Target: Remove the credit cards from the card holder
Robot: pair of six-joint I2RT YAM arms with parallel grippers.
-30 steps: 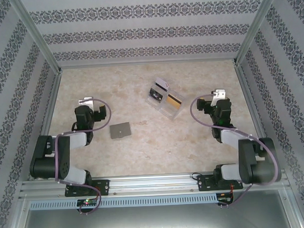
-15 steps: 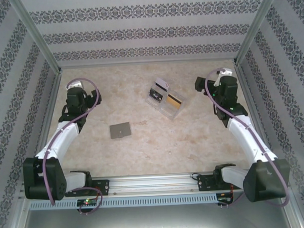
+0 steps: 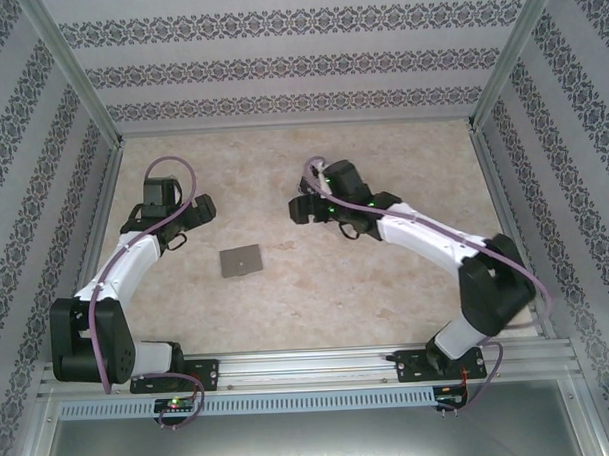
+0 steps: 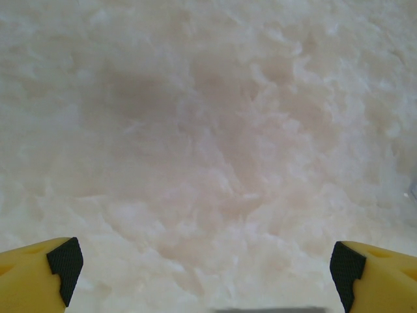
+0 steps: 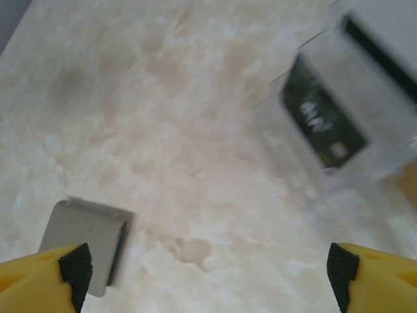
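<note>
Grey card holder (image 3: 242, 261) flat on table (image 3: 317, 298), untouched. Dark credit card (image 5: 322, 120) inside clear tray (image 5: 287, 163). Left fingers (image 4: 62, 264) spread apart, empty. Right fingers (image 5: 75, 270) spread apart, empty.

Table (image 3: 287, 309) – pale beige top, mottled like marble, matte, running left to right and back to the far wall.

Top view: one grey card holder (image 3: 241, 260) lies flat on it, left of centre, in the near half, corners turned slightly off square. Bare top all round it.

Right wrist view: same table (image 5: 163, 130); card holder (image 5: 85, 238) flat at the lower left, darker edge along one side. Clear tray (image 5: 293, 163) rests on the top at the upper right – blurred, well apart from the holder, bare surface between.

Left wrist view: bare mottled table (image 4: 208, 130).
</note>
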